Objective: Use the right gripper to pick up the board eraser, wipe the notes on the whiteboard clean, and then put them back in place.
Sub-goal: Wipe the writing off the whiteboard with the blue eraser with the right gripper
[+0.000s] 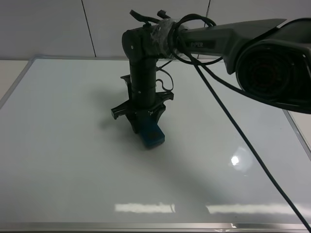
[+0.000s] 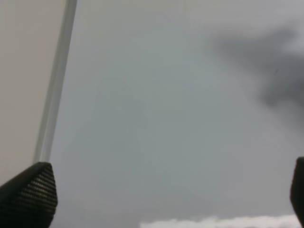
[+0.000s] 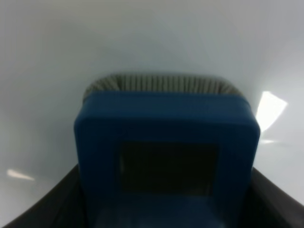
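Gripping the board eraser (image 1: pixel 153 136) between closed fingers, the right tool (image 1: pixel 145 124) is holding it down on the whiteboard (image 1: pixel 63 155), near the board's middle. The eraser's grey striped felt is showing at its far end. The left tool (image 2: pixel 161 194) is hanging beside the silver frame (image 2: pixel 57 80), its fingers standing wide apart.

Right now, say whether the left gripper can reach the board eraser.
Probably not: the right gripper is clamped on the board eraser, while the left gripper sits open near the whiteboard frame.
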Action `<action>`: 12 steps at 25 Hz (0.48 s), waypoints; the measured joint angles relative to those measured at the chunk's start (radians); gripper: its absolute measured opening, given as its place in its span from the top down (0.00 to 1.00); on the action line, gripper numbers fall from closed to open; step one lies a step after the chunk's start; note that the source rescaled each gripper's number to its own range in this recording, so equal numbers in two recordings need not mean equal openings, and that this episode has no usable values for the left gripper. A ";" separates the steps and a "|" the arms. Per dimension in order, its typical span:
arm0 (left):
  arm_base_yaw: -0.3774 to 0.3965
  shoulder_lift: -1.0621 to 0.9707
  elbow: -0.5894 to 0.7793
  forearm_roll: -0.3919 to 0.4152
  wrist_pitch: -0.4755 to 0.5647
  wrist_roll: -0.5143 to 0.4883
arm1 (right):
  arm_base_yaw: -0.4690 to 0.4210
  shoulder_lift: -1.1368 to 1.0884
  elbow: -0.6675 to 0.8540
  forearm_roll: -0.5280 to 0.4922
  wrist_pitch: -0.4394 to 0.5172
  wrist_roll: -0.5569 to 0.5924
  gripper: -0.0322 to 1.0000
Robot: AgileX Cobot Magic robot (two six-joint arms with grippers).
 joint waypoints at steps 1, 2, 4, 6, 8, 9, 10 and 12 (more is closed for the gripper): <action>0.000 0.000 0.000 0.000 0.000 0.000 | -0.022 0.000 0.000 -0.001 0.002 0.005 0.96; 0.000 0.000 0.000 0.000 0.000 0.000 | -0.038 0.000 0.000 -0.001 0.002 0.012 0.96; 0.000 0.000 0.000 0.000 0.000 0.000 | -0.086 -0.003 0.000 -0.002 0.006 0.023 0.96; 0.000 0.000 0.000 0.000 0.000 0.000 | -0.114 -0.003 0.000 -0.006 0.007 0.031 0.96; 0.000 0.000 0.000 0.000 0.000 0.000 | -0.135 -0.005 0.000 -0.022 0.008 0.038 0.96; 0.000 0.000 0.000 0.000 0.000 0.000 | -0.141 -0.005 0.000 -0.031 0.008 0.040 0.96; 0.000 0.000 0.000 0.000 0.000 0.000 | -0.146 -0.005 0.000 -0.041 0.009 0.040 0.96; 0.000 0.000 0.000 0.000 0.000 0.000 | -0.148 -0.005 0.001 -0.062 0.009 0.040 0.96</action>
